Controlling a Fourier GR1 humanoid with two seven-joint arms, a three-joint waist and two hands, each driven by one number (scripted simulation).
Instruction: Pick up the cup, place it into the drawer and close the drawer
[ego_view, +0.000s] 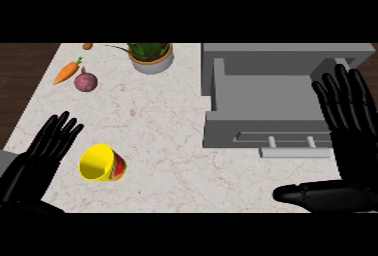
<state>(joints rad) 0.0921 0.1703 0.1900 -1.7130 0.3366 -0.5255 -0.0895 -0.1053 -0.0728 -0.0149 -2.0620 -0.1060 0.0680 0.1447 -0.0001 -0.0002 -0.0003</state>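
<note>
A yellow cup (101, 163) with a red and green pattern stands upright on the marble counter (170, 135), its mouth facing up. My left hand (40, 157) is open just left of the cup, fingers straight and pointing up, not touching it. The grey drawer (266, 97) stands pulled open at the right, its inside bare and its handle (294, 142) at the front. My right hand (347, 135) is open over the drawer's right side, fingers straight up and thumb stretched out to the left below the handle.
A potted plant (151, 55) stands at the back of the counter. A carrot (66, 72) and a dark red beet (86, 81) lie at the back left, with a small brown item (87, 46) at the far edge. Dark floor borders the counter's left side.
</note>
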